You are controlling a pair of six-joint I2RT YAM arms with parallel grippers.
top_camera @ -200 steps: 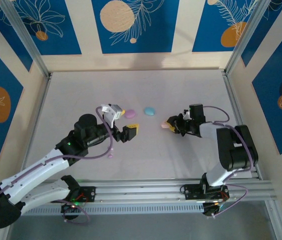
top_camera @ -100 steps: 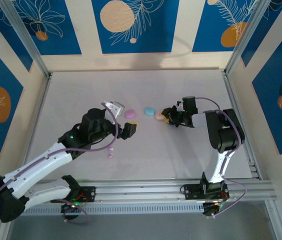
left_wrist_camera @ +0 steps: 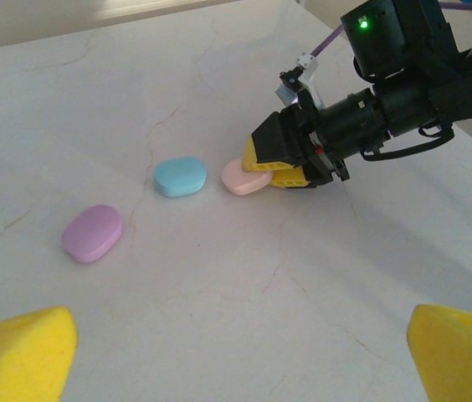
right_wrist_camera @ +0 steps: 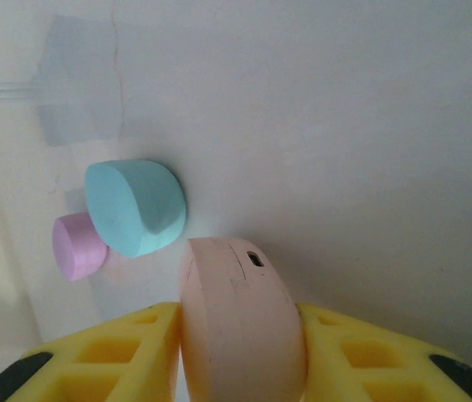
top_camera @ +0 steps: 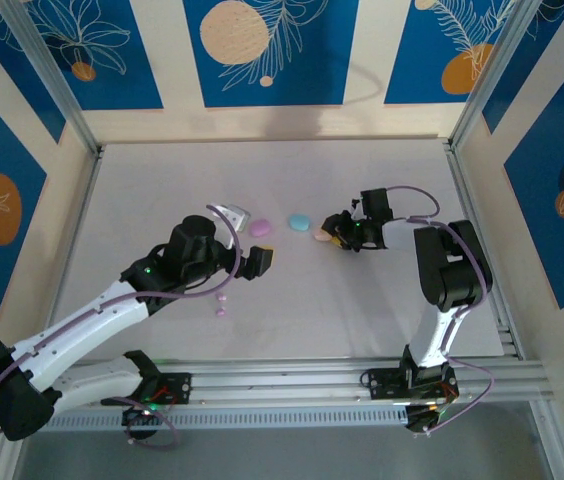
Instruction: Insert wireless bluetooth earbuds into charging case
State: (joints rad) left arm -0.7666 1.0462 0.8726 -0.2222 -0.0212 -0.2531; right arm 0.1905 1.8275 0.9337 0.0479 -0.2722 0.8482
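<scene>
Top external view: right end effector had brought the peach case beside the blue case, still pinching it.
Left end effector: spread wide.
Earbuds: loose on table, none inserted.

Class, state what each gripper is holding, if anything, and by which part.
The right gripper holds the peach case by one end, pinched between its fingers. The left gripper is open and holds nothing.

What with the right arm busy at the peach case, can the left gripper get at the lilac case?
Probably yes: the left gripper is open, and the lilac case lies unobstructed ahead.
</scene>
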